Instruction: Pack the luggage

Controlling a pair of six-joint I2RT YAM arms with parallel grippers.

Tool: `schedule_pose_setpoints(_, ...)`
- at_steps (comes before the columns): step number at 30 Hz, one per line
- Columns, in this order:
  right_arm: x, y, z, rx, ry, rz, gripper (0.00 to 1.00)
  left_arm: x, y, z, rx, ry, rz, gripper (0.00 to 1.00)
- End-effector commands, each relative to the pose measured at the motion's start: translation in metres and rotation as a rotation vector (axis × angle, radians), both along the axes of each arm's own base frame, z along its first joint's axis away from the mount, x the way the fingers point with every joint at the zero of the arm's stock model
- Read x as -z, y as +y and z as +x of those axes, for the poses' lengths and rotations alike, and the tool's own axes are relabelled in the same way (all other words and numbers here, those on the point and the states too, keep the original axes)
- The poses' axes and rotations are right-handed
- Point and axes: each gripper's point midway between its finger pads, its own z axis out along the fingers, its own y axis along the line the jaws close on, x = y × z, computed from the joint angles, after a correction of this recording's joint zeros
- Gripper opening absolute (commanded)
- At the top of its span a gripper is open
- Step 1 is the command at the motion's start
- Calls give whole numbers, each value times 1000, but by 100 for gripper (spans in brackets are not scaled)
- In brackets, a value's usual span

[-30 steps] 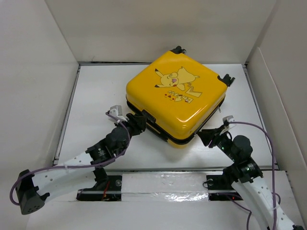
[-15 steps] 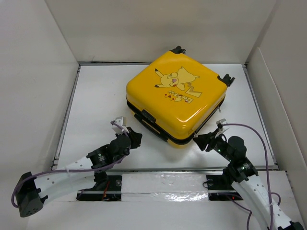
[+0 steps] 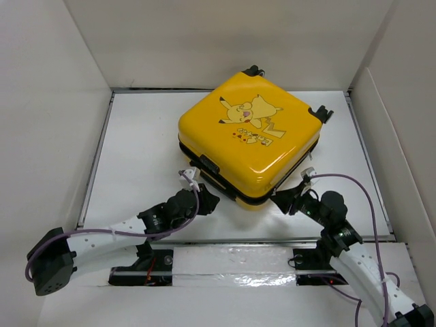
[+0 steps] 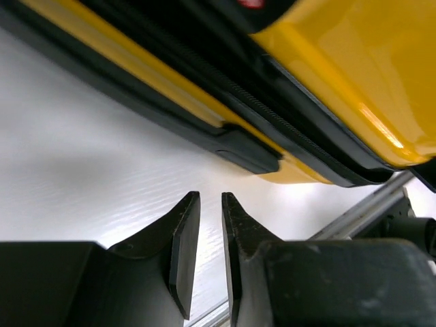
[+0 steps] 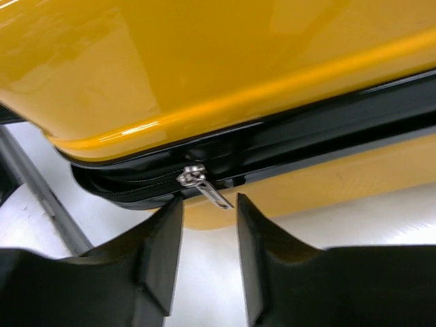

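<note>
The luggage [image 3: 248, 129], a yellow hard-shell suitcase with a Pikachu print, lies flat and closed on the white table. My left gripper [image 3: 210, 198] sits low at its near left side, just below the black side handle [image 4: 204, 129]. Its jaws [image 4: 210, 197] are a narrow slit apart with nothing between them. My right gripper [image 3: 278, 199] is at the near corner. In the right wrist view it is open [image 5: 208, 201], and the silver zipper pull [image 5: 204, 187] hangs from the black zipper trim right at its fingertips, between them and untouched.
White walls enclose the table on the left [image 3: 54, 136], back [image 3: 231, 41] and right [image 3: 402, 150]. A metal rail [image 3: 231, 262] runs along the near edge by the arm bases. Black wheels [image 3: 320, 112] stick out at the suitcase's far right corner.
My left gripper moved down and slightly right, to just below the suitcase's side handle. My right gripper moved left and closer to the near corner's zipper.
</note>
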Motion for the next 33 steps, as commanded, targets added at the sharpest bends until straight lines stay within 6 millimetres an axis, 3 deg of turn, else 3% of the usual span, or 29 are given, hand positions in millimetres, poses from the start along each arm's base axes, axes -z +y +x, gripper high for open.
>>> schedule_pose_setpoints(1, -35, 0, 16, 24, -155, 6, 38, -42, -27, 4, 73, -80, -97, 18)
schedule_pose_setpoints(5, -42, 0, 15, 20, -192, 14, 30, -43, -37, -3, 134, -81, -96, 25)
schedule_pose_setpoints(12, -42, 4, 10, -17, -201, 22, 3, -47, -53, -6, 202, -88, -88, 29)
schedule_pose_setpoints(16, -31, 7, 3, -43, -144, 23, 0, -54, -62, 0, 205, -110, -97, 29)
schedule_pose_setpoints(20, -29, 13, -8, -74, -96, 11, 0, -62, -69, 13, 169, -146, -98, 29)
schedule_pose_setpoints(21, -37, 19, -14, -103, -96, 11, 0, -67, -72, 16, 163, -159, -108, 30)
schedule_pose_setpoints(23, -30, 24, -23, -126, -37, -11, 0, -73, -78, 24, 149, -178, -104, 30)
schedule_pose_setpoints(27, -30, 48, -57, -251, 63, -50, 0, -89, -94, 39, 134, -218, -106, 30)
schedule_pose_setpoints(33, -33, 77, -99, -397, 152, -126, 0, -80, -108, 53, 111, -225, -63, 30)
